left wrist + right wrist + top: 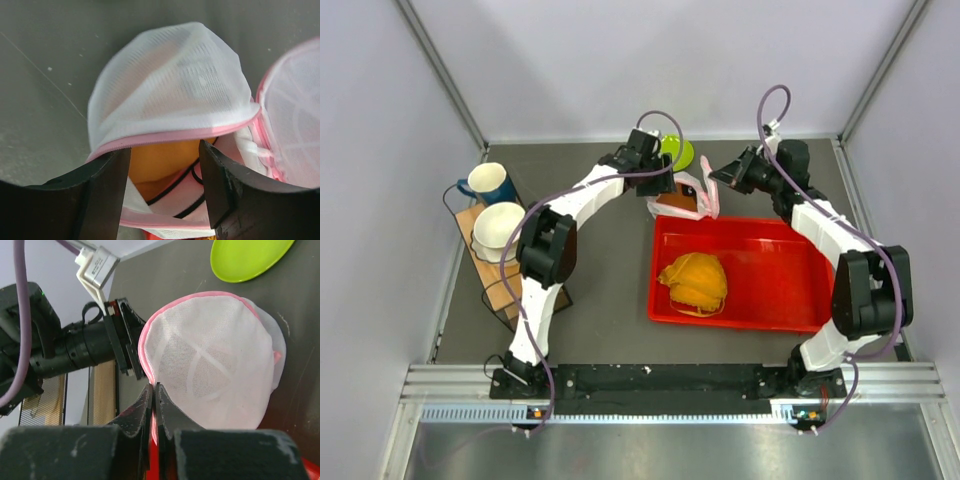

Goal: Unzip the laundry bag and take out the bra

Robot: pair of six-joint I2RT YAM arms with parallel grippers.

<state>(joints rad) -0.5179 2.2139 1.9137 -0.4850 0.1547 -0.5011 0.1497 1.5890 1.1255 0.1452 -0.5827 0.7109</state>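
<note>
The laundry bag (690,192) lies unzipped at the far edge of the red tray (775,240), its two white mesh halves parted. My left gripper (660,188) is open, and in the left wrist view it (165,185) straddles the bag's (170,85) pink-trimmed gap. Orange bra fabric (155,160) with thin dark straps shows inside. My right gripper (715,182) is shut on the pink rim of the other half (210,355); its tips (154,387) pinch the trim. An orange padded garment (695,283) lies in the tray.
A lime-green plate (678,150) sits behind the bag and also shows in the right wrist view (245,257). A blue mug (488,183) and a white cup (498,225) stand on a wooden rack (492,285) at the left.
</note>
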